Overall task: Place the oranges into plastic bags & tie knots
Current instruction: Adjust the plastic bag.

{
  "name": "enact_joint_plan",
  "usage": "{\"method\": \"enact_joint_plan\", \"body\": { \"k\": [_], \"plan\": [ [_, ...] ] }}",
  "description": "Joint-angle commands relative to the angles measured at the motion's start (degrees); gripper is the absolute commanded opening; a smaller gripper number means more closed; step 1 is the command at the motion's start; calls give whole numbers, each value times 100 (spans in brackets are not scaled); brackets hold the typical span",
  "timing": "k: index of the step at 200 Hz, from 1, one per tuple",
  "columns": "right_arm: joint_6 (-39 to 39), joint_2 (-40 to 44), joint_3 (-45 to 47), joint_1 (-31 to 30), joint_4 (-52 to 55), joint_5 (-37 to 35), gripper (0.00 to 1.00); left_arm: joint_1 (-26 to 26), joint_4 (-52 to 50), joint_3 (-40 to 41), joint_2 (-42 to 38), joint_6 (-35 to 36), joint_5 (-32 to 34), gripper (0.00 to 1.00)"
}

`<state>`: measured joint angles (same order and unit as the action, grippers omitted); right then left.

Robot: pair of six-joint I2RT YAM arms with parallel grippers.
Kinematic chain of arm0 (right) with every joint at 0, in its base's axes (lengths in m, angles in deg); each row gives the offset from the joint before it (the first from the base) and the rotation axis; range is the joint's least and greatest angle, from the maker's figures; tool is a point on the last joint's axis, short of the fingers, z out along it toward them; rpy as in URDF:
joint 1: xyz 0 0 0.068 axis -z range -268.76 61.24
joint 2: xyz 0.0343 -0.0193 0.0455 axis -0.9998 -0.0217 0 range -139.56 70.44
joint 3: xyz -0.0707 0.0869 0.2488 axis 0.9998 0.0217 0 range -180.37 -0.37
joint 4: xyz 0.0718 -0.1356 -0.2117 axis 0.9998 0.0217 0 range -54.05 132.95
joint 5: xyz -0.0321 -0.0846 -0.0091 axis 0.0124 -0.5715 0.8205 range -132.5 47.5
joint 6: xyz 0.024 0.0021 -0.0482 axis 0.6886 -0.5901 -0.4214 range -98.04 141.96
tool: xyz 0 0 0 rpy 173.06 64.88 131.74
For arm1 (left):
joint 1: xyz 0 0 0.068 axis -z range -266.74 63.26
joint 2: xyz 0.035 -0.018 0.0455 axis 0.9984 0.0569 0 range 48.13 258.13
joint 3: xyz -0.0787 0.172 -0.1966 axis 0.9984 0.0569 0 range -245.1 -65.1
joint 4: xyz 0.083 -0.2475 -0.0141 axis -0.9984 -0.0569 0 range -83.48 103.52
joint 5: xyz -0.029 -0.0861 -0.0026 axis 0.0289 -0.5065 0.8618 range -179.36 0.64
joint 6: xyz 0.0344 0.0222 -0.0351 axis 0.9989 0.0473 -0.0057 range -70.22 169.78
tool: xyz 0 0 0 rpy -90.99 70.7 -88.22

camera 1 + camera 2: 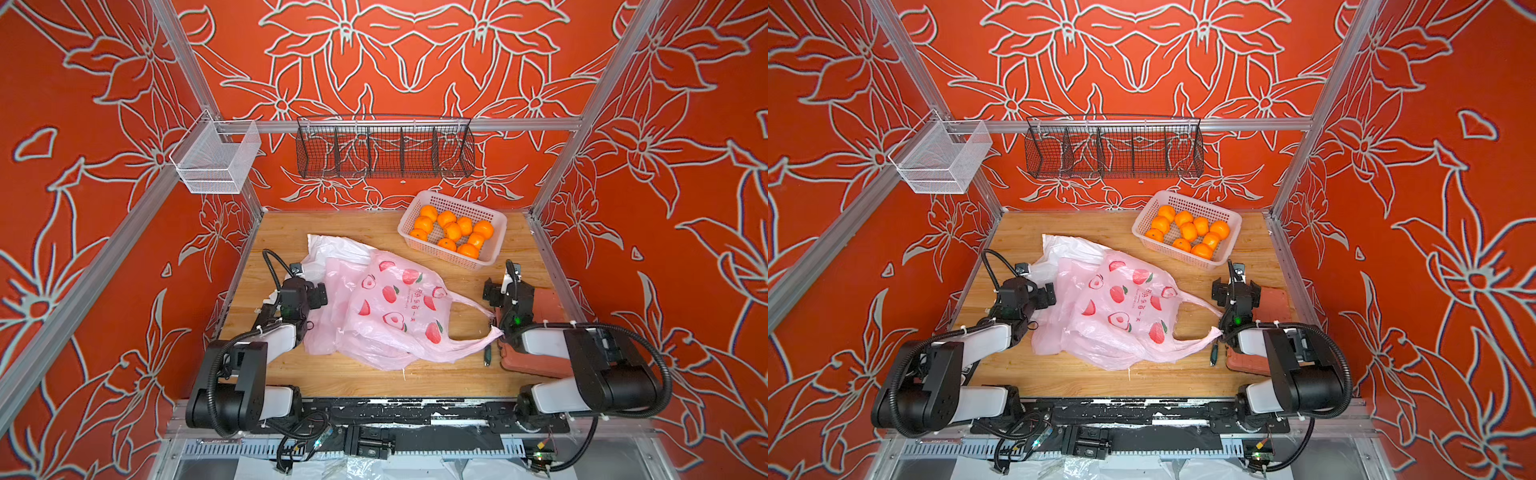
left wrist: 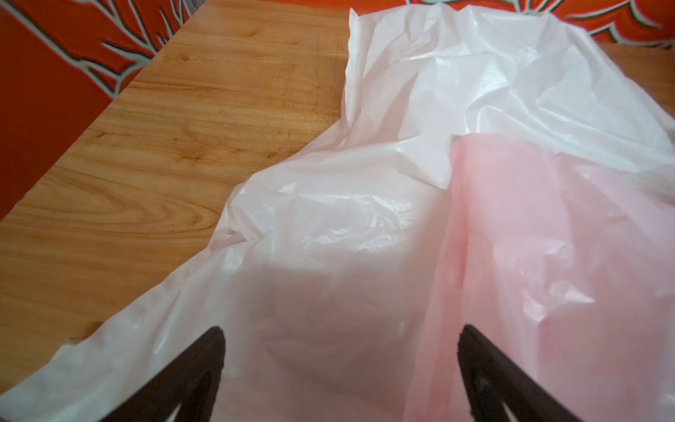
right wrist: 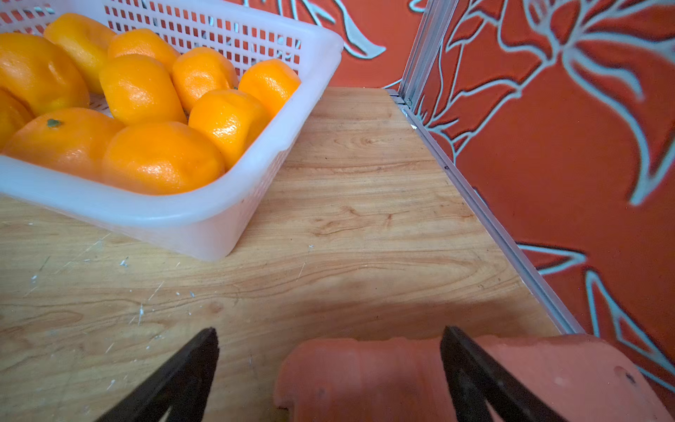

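Several oranges [image 1: 453, 230] [image 1: 1187, 230] [image 3: 138, 109] fill a white perforated basket [image 1: 490, 259] at the table's far right. The plastic bags lie flat in a pile mid-table: a pink peach-print bag [image 1: 395, 311] [image 1: 1121, 307] over a plain white one [image 1: 328, 247] [image 2: 456, 80]. The pink bag's handle loops [image 1: 478, 332] lie loose towards the right arm; no knots are in view. My left gripper [image 1: 309, 282] [image 2: 341, 330] hovers open over the pile's left edge, nothing between its fingers. Near the basket, my right gripper [image 1: 503, 286] [image 3: 329, 330] is open and empty.
A red-brown block [image 1: 544, 303] [image 3: 401, 376] lies under the right arm by the right wall. A small dark green pen-like object [image 1: 487, 356] rests beside it. A black wire basket [image 1: 384, 147] hangs on the back rail and a white mesh basket [image 1: 216, 160] on the left rail above the wooden table [image 1: 374, 382].
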<state>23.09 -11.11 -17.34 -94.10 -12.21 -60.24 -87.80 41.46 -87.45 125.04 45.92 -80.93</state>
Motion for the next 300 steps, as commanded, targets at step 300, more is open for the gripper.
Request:
{"method": "enact_joint_plan", "body": {
  "k": [300],
  "plan": [
    [752,1413,-779,16,2703,-913,98,131,-3411,-1391,-956,-1444,1667,97]
  ]
}}
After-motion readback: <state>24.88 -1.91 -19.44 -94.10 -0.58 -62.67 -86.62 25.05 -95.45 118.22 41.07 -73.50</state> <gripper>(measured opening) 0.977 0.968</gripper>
